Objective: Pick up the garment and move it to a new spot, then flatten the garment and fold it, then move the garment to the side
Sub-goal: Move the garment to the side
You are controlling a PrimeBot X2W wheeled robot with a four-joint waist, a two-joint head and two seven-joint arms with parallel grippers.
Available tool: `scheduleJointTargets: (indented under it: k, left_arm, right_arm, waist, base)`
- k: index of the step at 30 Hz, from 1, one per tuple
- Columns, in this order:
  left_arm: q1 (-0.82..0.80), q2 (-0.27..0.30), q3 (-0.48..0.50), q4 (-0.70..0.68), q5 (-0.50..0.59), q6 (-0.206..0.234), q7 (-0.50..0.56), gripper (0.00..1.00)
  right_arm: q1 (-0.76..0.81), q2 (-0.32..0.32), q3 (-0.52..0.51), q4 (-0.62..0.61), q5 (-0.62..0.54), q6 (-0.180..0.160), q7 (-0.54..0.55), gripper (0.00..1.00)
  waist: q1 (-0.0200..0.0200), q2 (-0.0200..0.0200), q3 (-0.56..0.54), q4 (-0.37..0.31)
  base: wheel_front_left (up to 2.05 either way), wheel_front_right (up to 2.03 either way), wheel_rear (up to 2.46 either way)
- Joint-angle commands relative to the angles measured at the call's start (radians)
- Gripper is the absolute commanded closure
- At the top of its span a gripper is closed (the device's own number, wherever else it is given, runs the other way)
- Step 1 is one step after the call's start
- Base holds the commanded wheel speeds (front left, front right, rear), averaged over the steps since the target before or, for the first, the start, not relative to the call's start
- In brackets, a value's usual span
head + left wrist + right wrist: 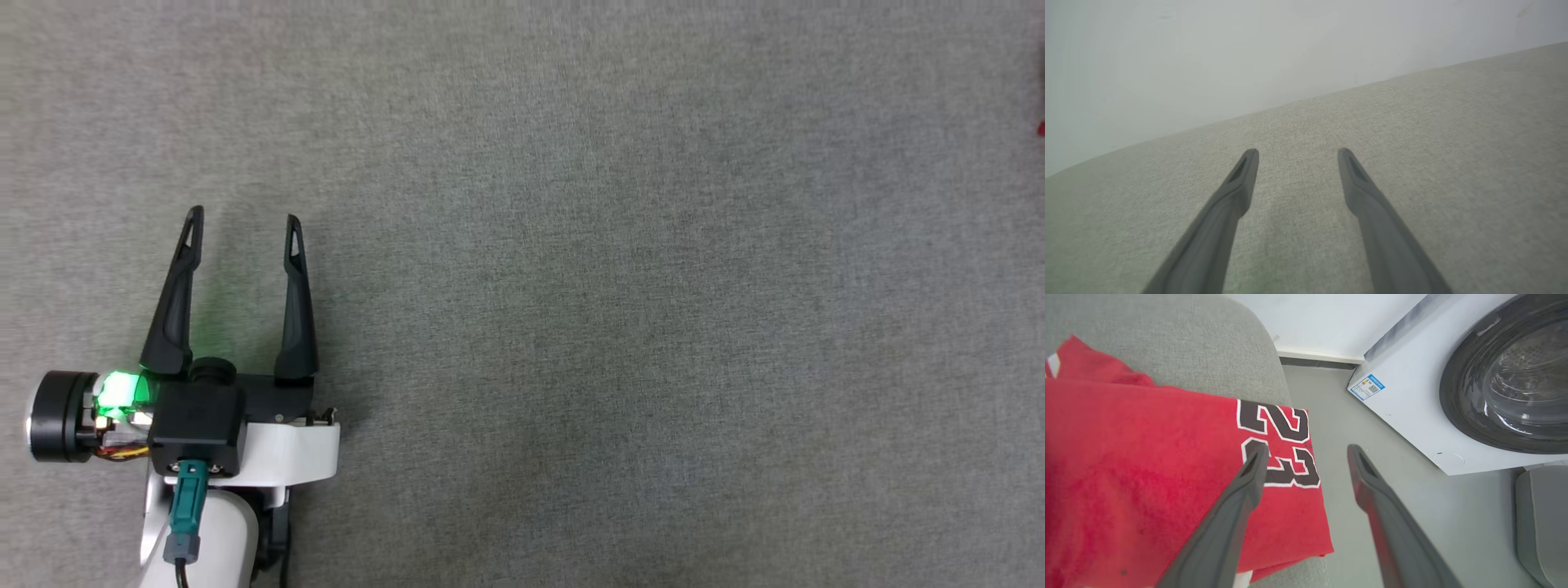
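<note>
Left gripper (243, 216): stands wide open at near left, 2 fingers well apart, holds nothing, hangs over grey cushion (571, 286); white wall (1208, 61) beyond the cushion's far edge.

Right gripper (1307, 447): spreads equally wide, grips nothing; 1 tip sits over the black 23, the other over grey floor (1343, 416); cannot tell whether it touches cloth.

Garment (1147, 457): lies folded and flat at the cushion's right end, printed 23 facing up, 1 edge reaching the rim beside the floor.

Washing machine (1412, 416): stands on the floor further right, dark round door showing.
</note>
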Motion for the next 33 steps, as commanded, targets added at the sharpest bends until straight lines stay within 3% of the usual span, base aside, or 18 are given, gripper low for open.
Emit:
scheduleJointTargets:
  k: [1,10,21,33]
  left_arm:
    - [0.001,-0.003,-0.004,0.004,-0.004,0.005,-0.002,0.0]
    - [0.086,-0.016,-0.009,0.034,-0.032,0.014,-0.002,0.0]
    - [0.181,-0.043,0.008,0.078,-0.058,0.014,-0.002,0.0]
    - [0.229,-0.066,0.015,0.108,-0.06,-0.009,-0.002,0.0]
  right_arm:
    - [0.009,0.009,-0.008,-0.003,-0.018,-0.002,-0.032,0.0]
    - [0.066,0.087,-0.003,-0.105,-0.051,-0.002,-0.225,0.0]
    - [0.175,0.238,0.035,-0.368,-0.104,-0.002,-0.436,0.0]
    - [0.444,0.454,0.034,-0.653,-0.158,-0.002,-0.502,0.0]
  waist:
    - [-0.0001,0.0,-0.026,0.009]
    - [-0.0001,0.0,-0.189,0.027]
    - [-0.0001,0.0,-0.347,0.063]
    - [-0.0001,0.0,-0.453,0.13]
  base:
    - [0.0,0.0,0.0]
    - [0.0,0.0,0.0]
    - [0.0,0.0,0.0]
    - [0.0,0.0,0.0]
